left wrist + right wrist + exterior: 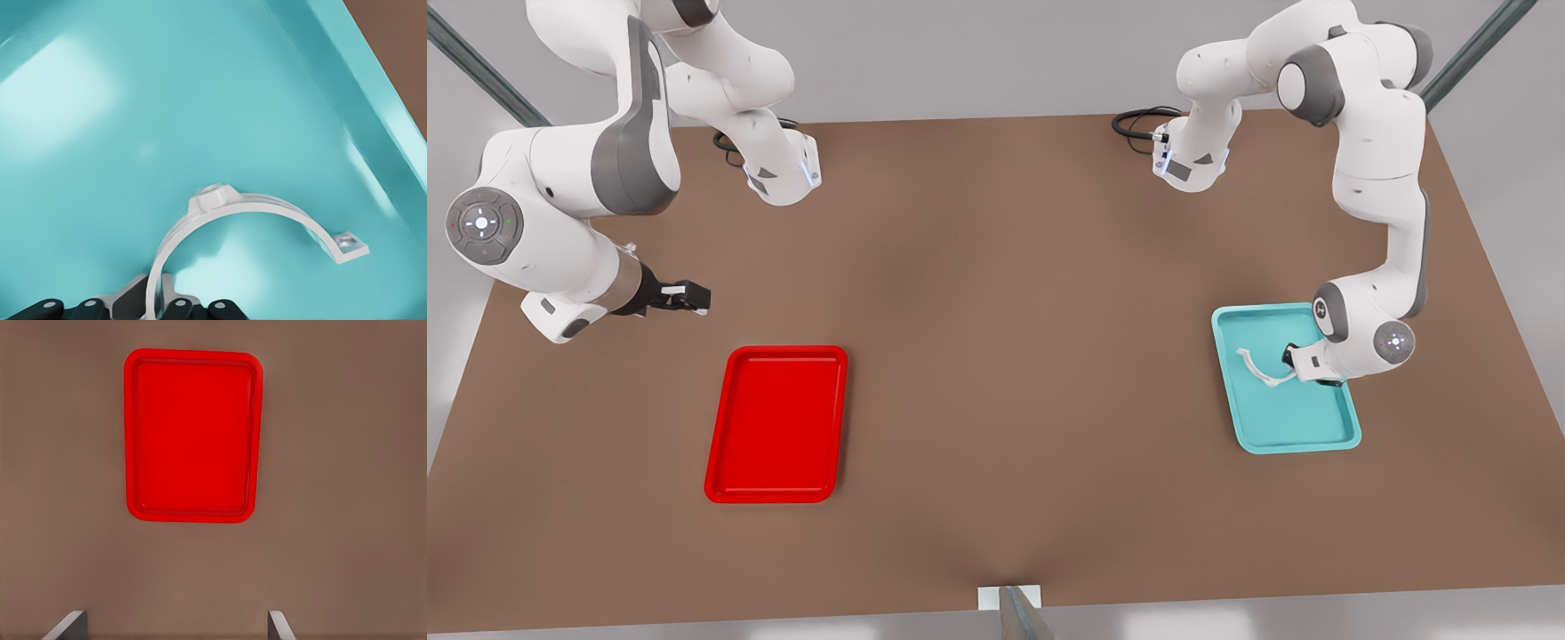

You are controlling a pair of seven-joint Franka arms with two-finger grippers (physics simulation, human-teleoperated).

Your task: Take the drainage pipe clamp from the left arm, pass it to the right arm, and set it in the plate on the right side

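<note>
We lose one end of the drainage pipe clamp (243,208) behind the left gripper (159,308), itself cut off by the left wrist view's edge. In the front view that gripper (1291,360) hides beneath its own wrist. The right gripper's fingertips (67,625) barely enter its wrist view (only two grey tips).

Simulated robot lab bench: bare brown table (996,356), plain grey backdrop, two bolted-down white arms, metal frame struts (480,67).
</note>
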